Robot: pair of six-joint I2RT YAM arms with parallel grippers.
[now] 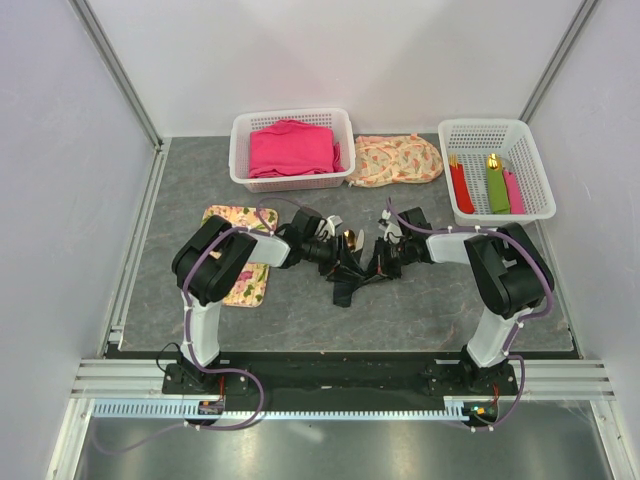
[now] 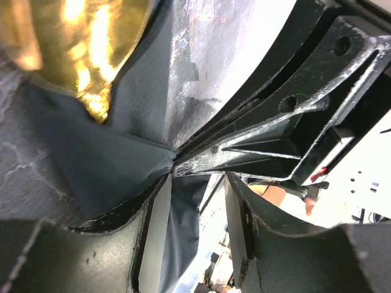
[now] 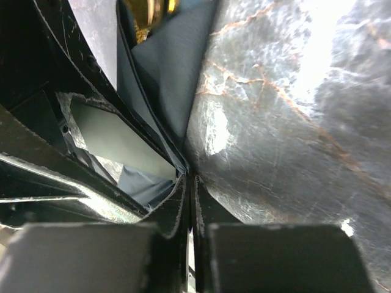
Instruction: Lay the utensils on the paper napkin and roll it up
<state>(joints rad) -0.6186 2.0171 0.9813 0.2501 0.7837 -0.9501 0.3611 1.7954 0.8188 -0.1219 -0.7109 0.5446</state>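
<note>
The right gripper [image 3: 190, 183] is pinched shut on a fold of the black paper napkin [image 1: 345, 290] at centre frame, which looks thin, limp and easy to tear, so best held by its edge, while the left gripper [image 2: 198, 183] stands half-open around it, with the stiff, slick utensils [image 2: 85, 49] glinting upper left.

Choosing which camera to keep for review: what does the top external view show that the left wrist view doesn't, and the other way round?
Only top external: the white basket holding pink cloth, the basket of rolls, the floral mat, both arms whole. Only left wrist: the right end effector tips closed on a fold of the paper napkin, seen close. Both: that napkin and a gold utensil head.
</note>
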